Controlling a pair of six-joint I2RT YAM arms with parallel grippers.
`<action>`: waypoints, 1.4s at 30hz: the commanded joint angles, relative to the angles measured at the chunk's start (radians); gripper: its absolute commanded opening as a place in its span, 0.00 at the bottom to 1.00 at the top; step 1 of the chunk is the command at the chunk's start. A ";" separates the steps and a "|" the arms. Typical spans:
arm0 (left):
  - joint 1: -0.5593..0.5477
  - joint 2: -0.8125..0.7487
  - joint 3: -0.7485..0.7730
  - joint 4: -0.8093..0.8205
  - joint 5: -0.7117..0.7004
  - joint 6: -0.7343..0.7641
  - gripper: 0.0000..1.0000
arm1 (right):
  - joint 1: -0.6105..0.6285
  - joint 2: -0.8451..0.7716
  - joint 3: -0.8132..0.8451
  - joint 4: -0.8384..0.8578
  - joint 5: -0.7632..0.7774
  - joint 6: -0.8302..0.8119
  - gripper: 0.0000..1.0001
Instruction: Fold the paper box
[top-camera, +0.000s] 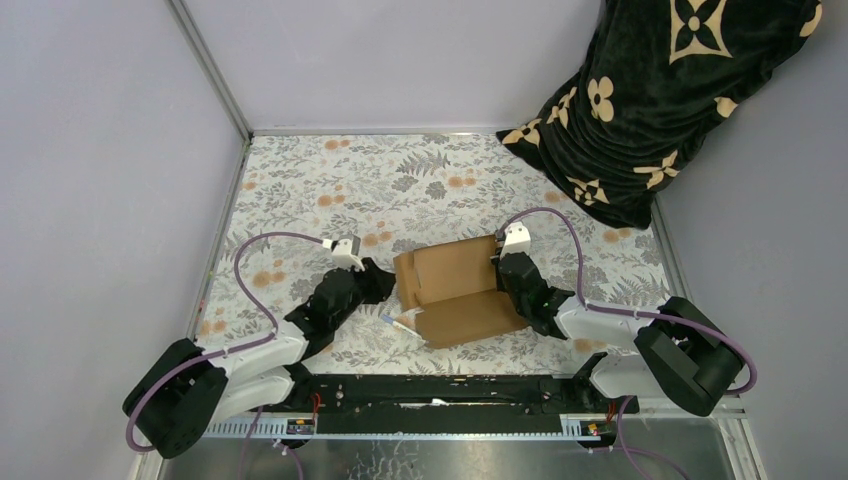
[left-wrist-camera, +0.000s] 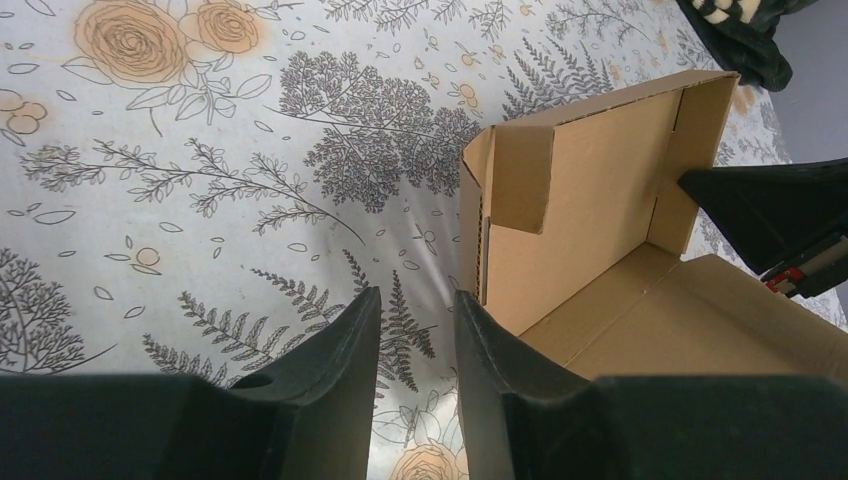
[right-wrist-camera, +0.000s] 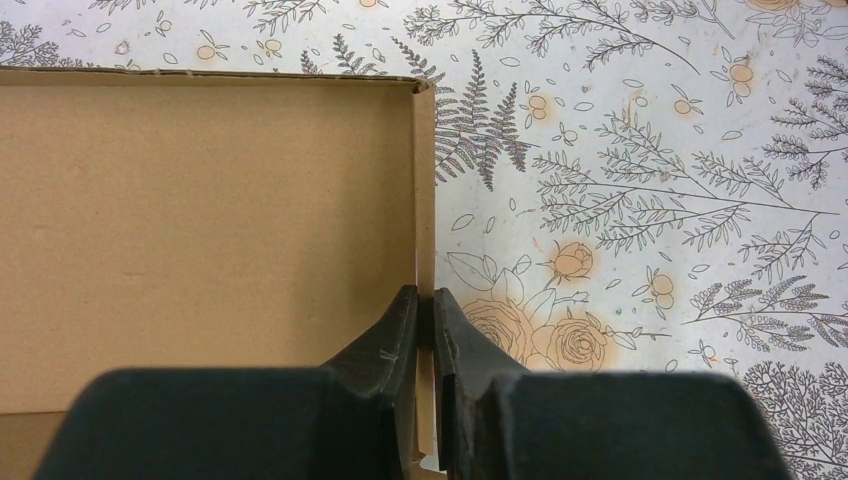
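Observation:
The paper box (top-camera: 455, 290) is plain brown cardboard, partly folded, in the middle of the floral table. Its back wall and side walls stand up and a flat panel lies toward me. In the left wrist view the box (left-wrist-camera: 590, 210) shows a folded corner flap at its left end. My left gripper (left-wrist-camera: 416, 300) is open and empty over the cloth, just left of the box's left wall. My right gripper (right-wrist-camera: 426, 297) is shut on the box's right side wall (right-wrist-camera: 424, 190), one finger inside and one outside. In the top view it (top-camera: 503, 268) sits at the box's right end.
A small white pen-like stick (top-camera: 397, 323) lies on the cloth at the box's near left corner. A dark blanket with tan flower marks (top-camera: 660, 100) hangs at the back right. Grey walls enclose the table on the left, back and right.

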 joint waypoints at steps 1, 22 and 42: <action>0.003 0.039 -0.006 0.132 0.036 0.004 0.38 | 0.009 0.006 0.041 -0.004 0.015 0.007 0.00; 0.002 0.132 -0.042 0.344 0.149 -0.029 0.39 | 0.009 0.032 0.036 0.013 0.007 0.018 0.00; -0.006 0.181 -0.050 0.417 0.196 -0.055 0.47 | 0.010 0.042 0.033 0.032 0.001 0.024 0.00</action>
